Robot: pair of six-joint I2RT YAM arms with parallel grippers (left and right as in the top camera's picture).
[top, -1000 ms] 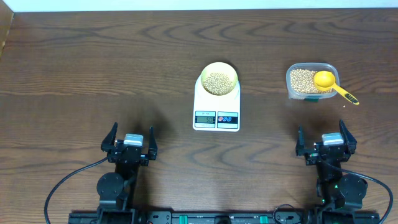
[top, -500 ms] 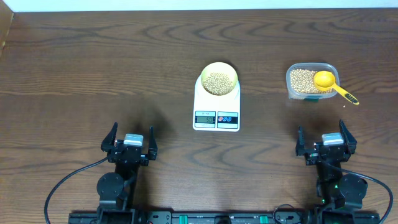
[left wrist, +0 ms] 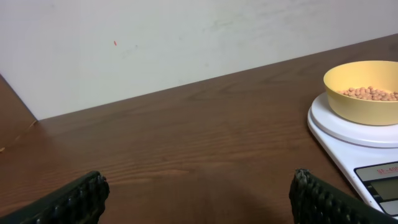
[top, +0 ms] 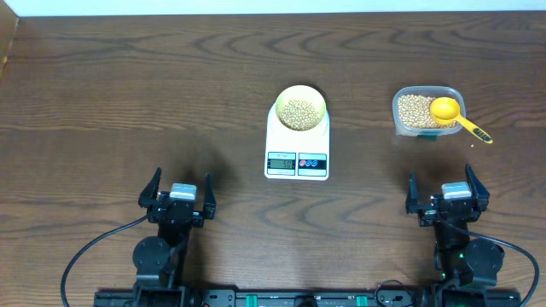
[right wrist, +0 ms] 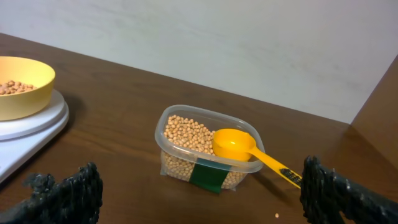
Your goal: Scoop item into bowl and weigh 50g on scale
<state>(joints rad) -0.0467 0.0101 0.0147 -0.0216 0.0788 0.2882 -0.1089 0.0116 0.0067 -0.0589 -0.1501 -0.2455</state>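
From above, the digits on the display (top: 282, 163) of the scale (top: 297, 145) are too small to read. The left wrist view cuts the scale at its right edge; the right wrist view cuts the bowl (right wrist: 18, 87) at the left. The scoop (right wrist: 233, 143) covers some beans (right wrist: 186, 134) in the tub (right wrist: 176, 168).

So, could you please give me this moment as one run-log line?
left pincer: open, empty | right pincer: open, empty | bowl: holds soybeans, on scale | scoop: in soybean tub
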